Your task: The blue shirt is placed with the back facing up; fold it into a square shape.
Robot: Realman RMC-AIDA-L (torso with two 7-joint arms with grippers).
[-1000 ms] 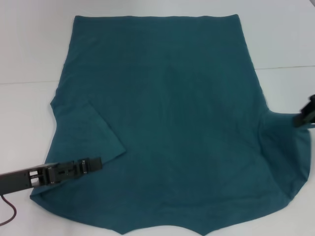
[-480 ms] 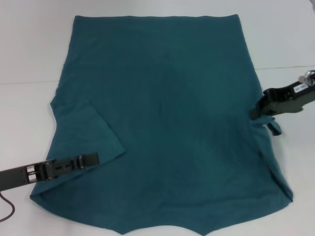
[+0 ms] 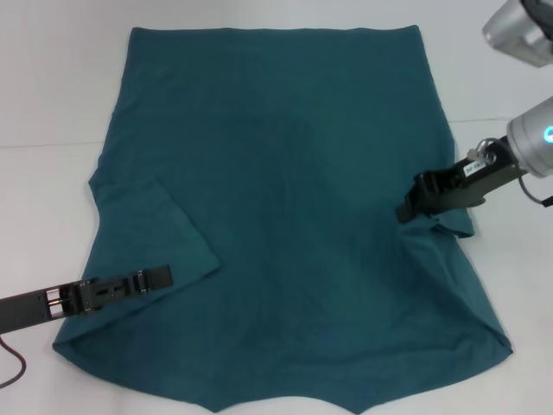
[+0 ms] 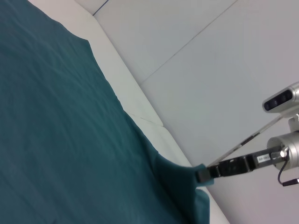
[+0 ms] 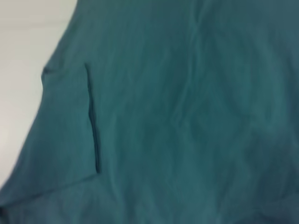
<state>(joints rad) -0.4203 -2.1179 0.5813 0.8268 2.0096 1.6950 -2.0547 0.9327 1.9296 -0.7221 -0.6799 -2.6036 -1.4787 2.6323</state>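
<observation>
In the head view we see the blue shirt [image 3: 285,216] spread flat on the white table [image 3: 52,104], plain side up, its straight hem at the far edge. The left sleeve lies folded inward over the body. The left gripper [image 3: 160,277] hovers above that folded sleeve near its inner corner; we cannot tell whether its fingers are parted or closed. The right gripper [image 3: 410,209] sits over the shirt's right side, clamped on the right sleeve cloth, which is drawn inward over the body and bunches beneath the fingers.

In the left wrist view we see the shirt [image 4: 60,140] filling the near field, the table [image 4: 187,60] beyond it, and the right gripper [image 4: 203,174] pinching a raised peak of fabric at the shirt's edge.

In the right wrist view we see the shirt and some of the white table, with the folded left sleeve's edge showing as a straight crease.
</observation>
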